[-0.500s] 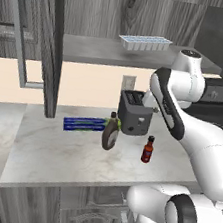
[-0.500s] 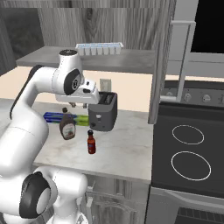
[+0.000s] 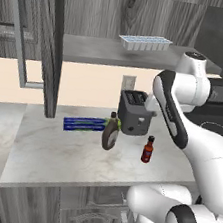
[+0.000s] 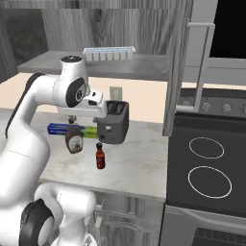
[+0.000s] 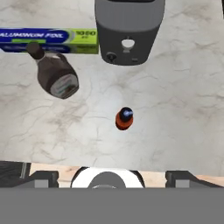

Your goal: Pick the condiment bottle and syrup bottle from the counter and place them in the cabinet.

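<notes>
Both bottles stand on the surface (image 3: 51, 155), so the first pick looks to be in hand: the tool (image 5: 107, 175), fingers spread and empty, hangs above the condiment bottle (image 5: 124, 118). Next it must drop straight down to straddle the cap. One condiment bottle, one syrup bottle (image 3: 111, 133), one toaster (image 3: 134, 112), one foil box (image 3: 83, 124); the cabinet (image 3: 107, 52) shelf carries one ice tray (image 3: 144, 41).
</notes>
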Robot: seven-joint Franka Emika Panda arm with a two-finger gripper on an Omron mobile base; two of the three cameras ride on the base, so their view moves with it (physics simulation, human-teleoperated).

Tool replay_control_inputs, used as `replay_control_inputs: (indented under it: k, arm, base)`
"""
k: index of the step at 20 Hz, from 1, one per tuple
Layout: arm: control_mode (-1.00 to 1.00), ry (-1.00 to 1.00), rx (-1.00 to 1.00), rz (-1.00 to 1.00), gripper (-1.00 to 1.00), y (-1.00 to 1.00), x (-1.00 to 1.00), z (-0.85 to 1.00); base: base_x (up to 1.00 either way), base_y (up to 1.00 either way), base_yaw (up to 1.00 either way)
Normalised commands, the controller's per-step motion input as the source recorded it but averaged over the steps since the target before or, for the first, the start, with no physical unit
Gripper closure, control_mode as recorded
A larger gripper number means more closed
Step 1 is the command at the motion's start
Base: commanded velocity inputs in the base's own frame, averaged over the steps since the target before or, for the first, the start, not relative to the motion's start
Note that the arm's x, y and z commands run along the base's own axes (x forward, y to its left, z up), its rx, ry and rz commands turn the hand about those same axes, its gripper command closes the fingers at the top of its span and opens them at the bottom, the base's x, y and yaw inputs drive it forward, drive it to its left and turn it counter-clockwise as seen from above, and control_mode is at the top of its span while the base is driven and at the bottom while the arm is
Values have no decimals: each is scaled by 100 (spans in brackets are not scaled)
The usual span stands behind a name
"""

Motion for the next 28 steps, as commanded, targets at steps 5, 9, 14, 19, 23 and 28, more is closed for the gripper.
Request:
replay_control_inputs:
  k: [5, 9, 14, 19, 23, 28]
  arm:
    - [-100, -1, 0, 0, -100, 0, -35, -19]
    - [-100, 0, 0, 0, -100, 0, -24, -28]
    - [-100, -1, 0, 0, -100, 0, -17, -35]
    - [-100, 0, 0, 4, -100, 0, -9, -39]
    - [-100, -1, -2, 6, -100, 0, -1, -38]
    - [-100, -6, -1, 4, -100, -1, -1, -34]
  base:
    - [0, 0, 0]
    - [0, 0, 0]
    - [0, 0, 0]
    - [0, 0, 0]
    - [0, 0, 0]
    - [0, 0, 0]
